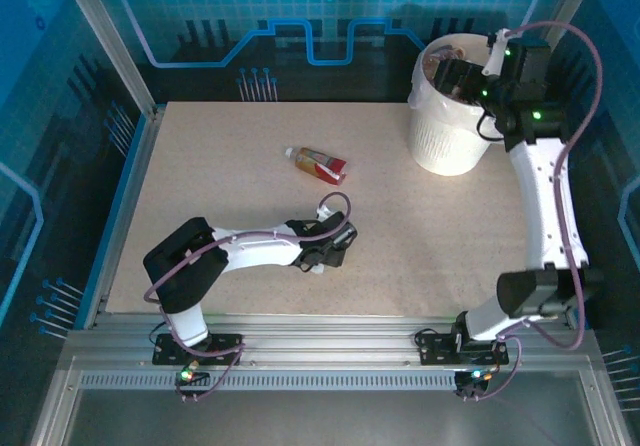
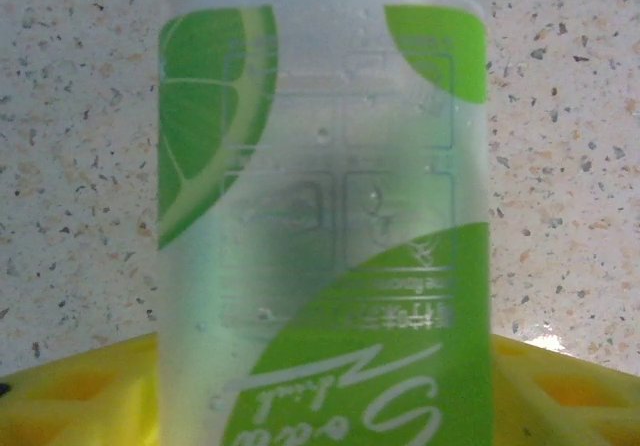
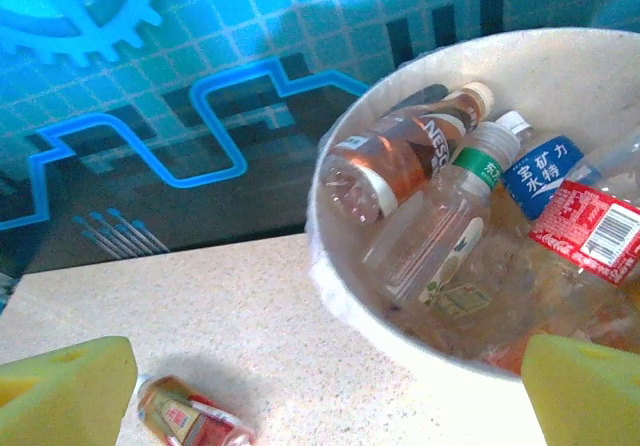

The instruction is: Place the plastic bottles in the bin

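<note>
**Green-label bottle between the left claw's fingers; bin holds several bottles; one bottle loose on the table**

We find the left arm [image 1: 250,248] folded low over the near part of the table [image 1: 200,166]. In its wrist view the left claw [image 2: 320,406] has the green-label bottle [image 2: 320,166], clear-bodied, between its yellow fingers [image 2: 80,401]. The fingers lie right against both sides of this bottle in the picture. Whether they press on it we cannot tell. The speckled tabletop shows behind the bottle.

The right arm [image 1: 540,196] reaches to the far right corner, where the bin [image 1: 440,136] stands on the table. The right claw [image 3: 320,396] hangs at the bin's mouth with its fingers spread wide and nothing between them.

Inside the bin we make out four bottles:
- a brown bottle [image 3: 400,151] with a dark label
- a green-banded bottle [image 3: 440,226], clear, lying just beside the brown one
- a blue-label bottle [image 3: 545,171]
- a red-label bottle [image 3: 590,228] against the right side

More clear plastic lies beneath them, and we cannot count it.

A loose bottle [image 1: 318,164] with a red label lies on its side towards the middle of the table, its pale cap pointing left. It is well apart from the bin and from the left claw.
</note>
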Robot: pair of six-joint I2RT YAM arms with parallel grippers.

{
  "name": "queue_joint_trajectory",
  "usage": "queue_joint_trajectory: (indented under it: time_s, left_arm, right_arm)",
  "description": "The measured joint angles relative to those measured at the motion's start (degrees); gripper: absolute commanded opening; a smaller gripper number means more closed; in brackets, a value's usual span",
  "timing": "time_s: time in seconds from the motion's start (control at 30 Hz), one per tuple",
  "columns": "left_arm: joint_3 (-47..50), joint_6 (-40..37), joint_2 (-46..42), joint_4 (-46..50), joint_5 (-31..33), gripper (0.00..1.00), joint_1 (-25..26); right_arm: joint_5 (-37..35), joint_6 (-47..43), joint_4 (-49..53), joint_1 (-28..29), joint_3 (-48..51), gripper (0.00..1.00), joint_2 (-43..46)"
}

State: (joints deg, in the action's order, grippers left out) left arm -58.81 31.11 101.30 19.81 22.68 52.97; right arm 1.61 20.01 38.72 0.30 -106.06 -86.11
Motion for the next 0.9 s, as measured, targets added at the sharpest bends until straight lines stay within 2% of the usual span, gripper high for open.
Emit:
queue_joint_trajectory:
  time_s: [0.1, 0.27, 0.5, 0.7, 0.9]
  left_arm:
    - [0.00, -0.11, 0.00, -0.22, 0.46, 0.53, 0.09]
    - [1.38, -1.09, -1.07, -2.54, 0.48, 0.47, 0.09]
    - [7.87, -5.68, -12.28, -10.29, 0.26, 0.43, 0.09]
    - [8.44, -12.72, -21.40, -17.77, 0.61, 0.42, 0.09]
    - [7.91, -19.19, -22.93, -21.22, 0.42, 0.41, 0.09]
  right_arm:
    - [1.84, -0.17, -1.49, 0.17, 6.34, 1.00, 6.12]
    - [4.83, 0.09, -3.72, 0.17, 16.61, 1.00, 13.62]
    - [8.22, 5.55, -5.38, 2.05, 26.99, 1.00, 20.44]
    - [12.72, 7.23, -7.45, 5.25, 33.35, 1.00, 25.38]
    - [19.52, 7.17, -10.25, 9.05, 33.55, 1.00, 23.63]
